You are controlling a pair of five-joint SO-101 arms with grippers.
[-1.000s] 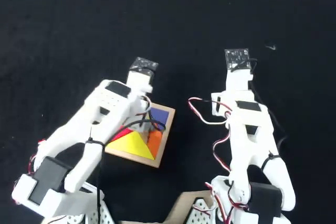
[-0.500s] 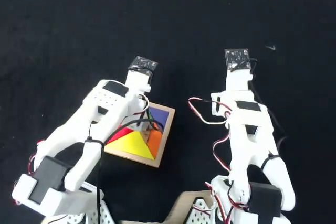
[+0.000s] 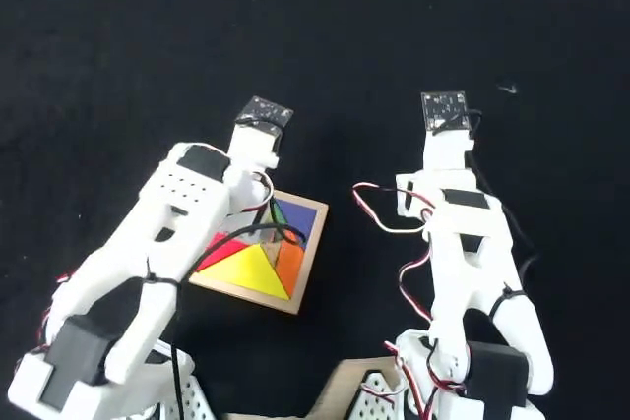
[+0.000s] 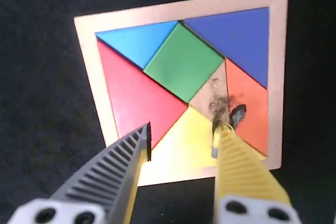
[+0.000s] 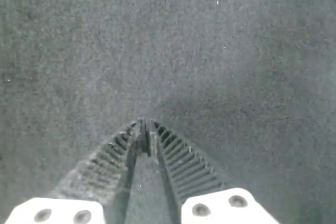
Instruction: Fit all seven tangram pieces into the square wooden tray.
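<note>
sitting on the black cloth (image 5: 210,51) under my left arm, the tray (image 4: 88,40) holds a red triangle (image 4: 139,95), yellow triangle (image 4: 184,140), green square (image 4: 184,61), blue triangle (image 4: 136,40), dark blue triangle (image 4: 236,32) and orange piece (image 4: 249,108), packed flush. one smudged tan patch (image 4: 210,90) beside the orange piece: wood or piece, i cannot tell. my left gripper (image 4: 181,132) hangs wide over the yellow triangle; my right gripper (image 5: 143,129), pinched closed, is well apart.

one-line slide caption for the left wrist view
Open left gripper hovers above the wooden tray of coloured tangram pieces.
</note>
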